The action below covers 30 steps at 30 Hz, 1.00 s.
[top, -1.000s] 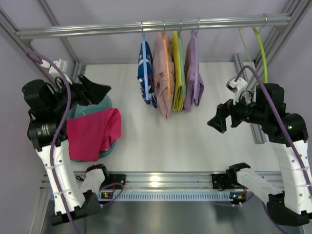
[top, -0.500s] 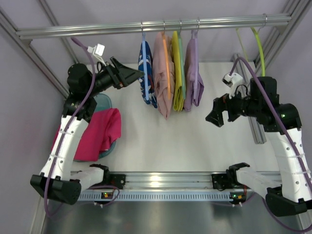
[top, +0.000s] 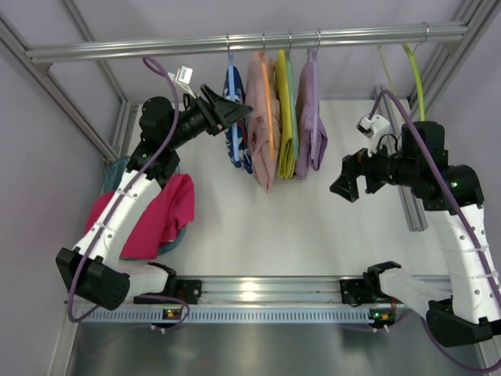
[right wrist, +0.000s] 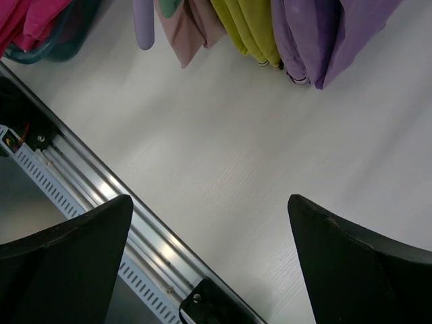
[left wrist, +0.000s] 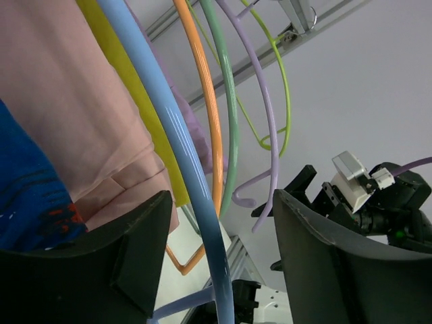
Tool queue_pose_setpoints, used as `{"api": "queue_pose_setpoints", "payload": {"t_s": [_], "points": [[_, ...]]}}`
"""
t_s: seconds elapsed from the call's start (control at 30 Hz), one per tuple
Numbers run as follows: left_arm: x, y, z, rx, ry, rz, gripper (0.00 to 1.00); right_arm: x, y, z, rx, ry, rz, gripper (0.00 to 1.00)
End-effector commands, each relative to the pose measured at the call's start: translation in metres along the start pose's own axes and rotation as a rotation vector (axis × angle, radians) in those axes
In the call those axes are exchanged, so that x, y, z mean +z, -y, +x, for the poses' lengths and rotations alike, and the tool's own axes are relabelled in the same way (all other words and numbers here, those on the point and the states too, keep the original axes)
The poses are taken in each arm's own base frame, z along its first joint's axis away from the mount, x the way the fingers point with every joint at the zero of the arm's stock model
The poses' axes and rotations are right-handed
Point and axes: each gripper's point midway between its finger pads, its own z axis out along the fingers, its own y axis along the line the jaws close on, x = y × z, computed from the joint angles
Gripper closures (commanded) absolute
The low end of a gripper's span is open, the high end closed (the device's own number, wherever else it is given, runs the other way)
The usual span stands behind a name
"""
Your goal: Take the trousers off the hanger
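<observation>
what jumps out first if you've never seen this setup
A row of colourful garments hangs from the rail at the top, with the blue printed trousers leftmost. The left claw is right at them, open, the light-blue hanger between its fingers. A magenta garment lies heaped at lower left.

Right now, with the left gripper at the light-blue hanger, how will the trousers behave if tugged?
The trousers hang folded over the hanger, so they are probably floppy and light. The thin hanger hangs freely from the rail, so it may swing when they're tugged.
</observation>
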Motion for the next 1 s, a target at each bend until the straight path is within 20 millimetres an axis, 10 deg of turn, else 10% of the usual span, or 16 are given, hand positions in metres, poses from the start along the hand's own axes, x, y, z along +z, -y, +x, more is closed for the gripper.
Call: {"api": "queue_pose_setpoints", "payload": {"t_s": [0.0, 0.33, 0.97], "points": [[0.0, 0.027, -0.015, -0.019, 0.06, 0.088, 0.35, -0.006, -0.002, -0.021, -0.057, 0.074, 0.011, 0.01], [-0.009, 0.086, -0.053, -0.183, 0.128, 0.164, 1.0, -0.014, -0.007, -0.033, -0.037, 0.1, 0.008, 0.01], [-0.033, 0.179, -0.119, -0.223, 0.263, 0.337, 1.0, -0.008, -0.004, -0.043, -0.021, 0.098, 0.001, 0.01]]}}
